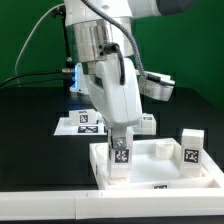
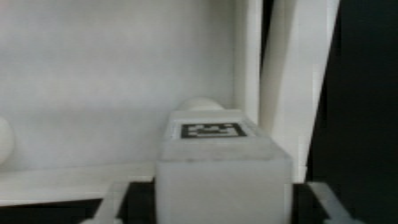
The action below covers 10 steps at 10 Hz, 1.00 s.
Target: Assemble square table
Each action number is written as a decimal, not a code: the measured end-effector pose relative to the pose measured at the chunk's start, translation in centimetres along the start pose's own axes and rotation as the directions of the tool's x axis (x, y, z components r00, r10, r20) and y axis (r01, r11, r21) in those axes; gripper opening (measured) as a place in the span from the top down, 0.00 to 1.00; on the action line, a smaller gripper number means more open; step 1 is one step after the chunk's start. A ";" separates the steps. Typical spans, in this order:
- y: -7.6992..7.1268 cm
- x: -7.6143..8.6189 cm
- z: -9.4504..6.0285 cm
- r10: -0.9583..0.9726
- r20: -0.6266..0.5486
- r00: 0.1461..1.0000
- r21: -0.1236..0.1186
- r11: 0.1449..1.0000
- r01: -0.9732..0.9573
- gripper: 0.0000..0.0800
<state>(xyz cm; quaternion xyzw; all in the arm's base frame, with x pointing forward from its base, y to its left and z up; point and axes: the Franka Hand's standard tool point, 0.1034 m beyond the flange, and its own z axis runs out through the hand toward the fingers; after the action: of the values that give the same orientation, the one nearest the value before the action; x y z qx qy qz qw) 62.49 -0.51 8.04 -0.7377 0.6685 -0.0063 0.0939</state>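
The square table's white slab (image 1: pixel 160 172) lies on the black table, its raised rim (image 2: pixel 272 60) showing in the wrist view. One short white tagged leg (image 1: pixel 121 160) stands upright at the slab's near corner on the exterior view's left. My gripper (image 1: pixel 121 146) hangs straight above it, open. Its fingers (image 2: pixel 118 202) straddle the leg (image 2: pixel 214 150) with a thin dark gap on each side. A second tagged leg (image 1: pixel 192 151) stands at the slab's corner on the exterior view's right. A third leg (image 1: pixel 148 123) sits just behind the slab.
The marker board (image 1: pixel 84 122) lies behind the slab on the exterior view's left. A long white bar (image 1: pixel 60 205) runs along the table's front edge. The arm's body towers over the slab's left half.
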 end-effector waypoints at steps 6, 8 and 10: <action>0.0 -0.9 0.4 -0.665 -0.010 0.747 -0.007 0.747 0.664 0.20; 0.1 -0.5 0.3 -0.819 -0.011 0.573 -0.025 0.573 0.819 0.19; -0.2 -0.1 0.2 -0.987 0.034 0.159 -0.081 0.156 0.984 0.19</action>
<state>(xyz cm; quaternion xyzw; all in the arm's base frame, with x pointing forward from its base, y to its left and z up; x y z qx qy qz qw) 62.68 -0.35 7.87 -0.9980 0.0314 -0.0476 0.0275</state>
